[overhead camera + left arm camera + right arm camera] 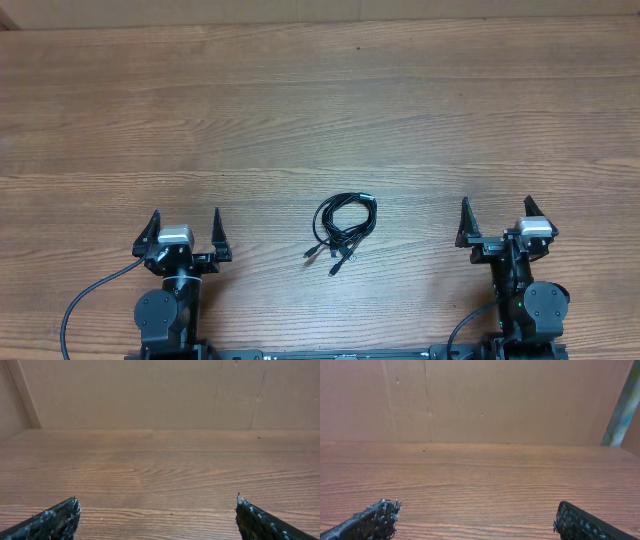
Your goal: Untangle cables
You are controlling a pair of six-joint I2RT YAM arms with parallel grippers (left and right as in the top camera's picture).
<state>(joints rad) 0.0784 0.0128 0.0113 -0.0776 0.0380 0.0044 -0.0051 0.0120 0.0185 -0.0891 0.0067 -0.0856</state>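
Note:
The cables (343, 226) lie as one small bundle of thin black loops on the wooden table, near its front middle, with plug ends trailing toward the lower left. My left gripper (186, 224) stands open to the bundle's left, well apart from it. My right gripper (496, 212) stands open to the bundle's right, also apart. In the left wrist view my left gripper (157, 501) shows only bare wood between its fingertips (60, 517). The right wrist view is the same: my right gripper (476, 510) has nothing between its fingers (575, 522). Neither wrist view shows the cables.
A brown cardboard wall (150, 390) closes off the far side of the table (320, 110). A thick black arm cable (85, 300) curves at the front left by the left arm base. A grey post (622, 407) leans at the right of the right wrist view.

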